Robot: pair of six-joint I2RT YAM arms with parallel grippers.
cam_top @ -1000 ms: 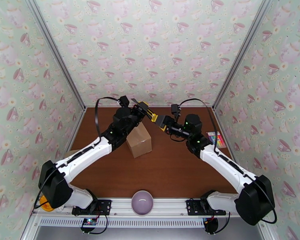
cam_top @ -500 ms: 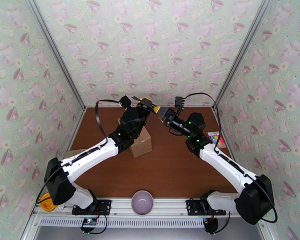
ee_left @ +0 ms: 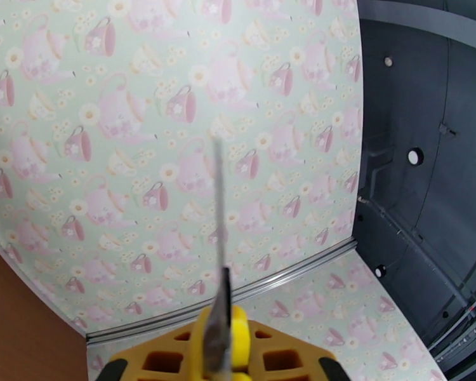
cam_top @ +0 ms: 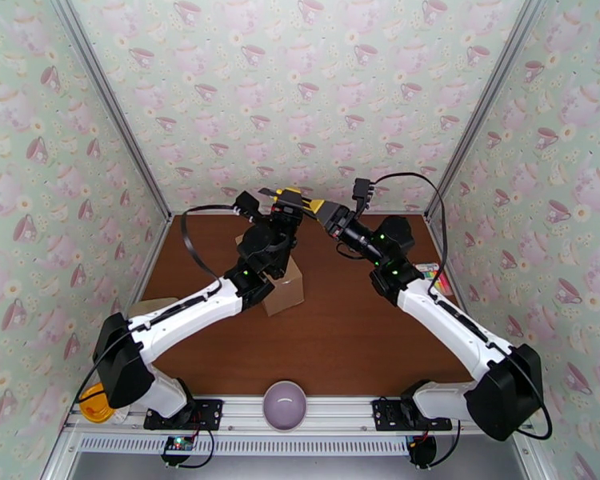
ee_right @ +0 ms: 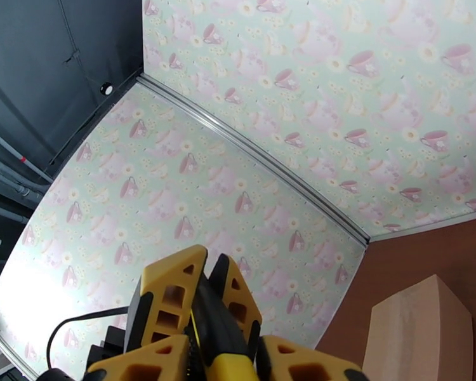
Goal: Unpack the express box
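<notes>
The express box (cam_top: 285, 290), a plain brown carton, stands on the brown table (cam_top: 340, 338) with its top partly hidden under my left arm. Its corner also shows in the right wrist view (ee_right: 419, 331). High above it, near the back wall, my left gripper (cam_top: 288, 199) is shut on a thin grey blade tool (cam_top: 266, 191). The left wrist view shows the blade tool (ee_left: 219, 217) edge-on, rising from my left gripper (ee_left: 228, 328). My right gripper (cam_top: 320, 210) meets it from the right. In the right wrist view my right gripper (ee_right: 222, 366) has its jaws drawn in on the tool's dark handle (ee_right: 216, 319).
A lilac bowl (cam_top: 285, 404) sits at the near edge between the arm bases. A colourful packet (cam_top: 433, 278) lies by the right wall, and a flat tan piece (cam_top: 144, 306) by the left wall. Patterned walls close in three sides.
Both grippers have risen and drifted toward the back wall, staying tip to tip. The right gripper's jaws have narrowed onto the tool's handle. The box has stayed put.
</notes>
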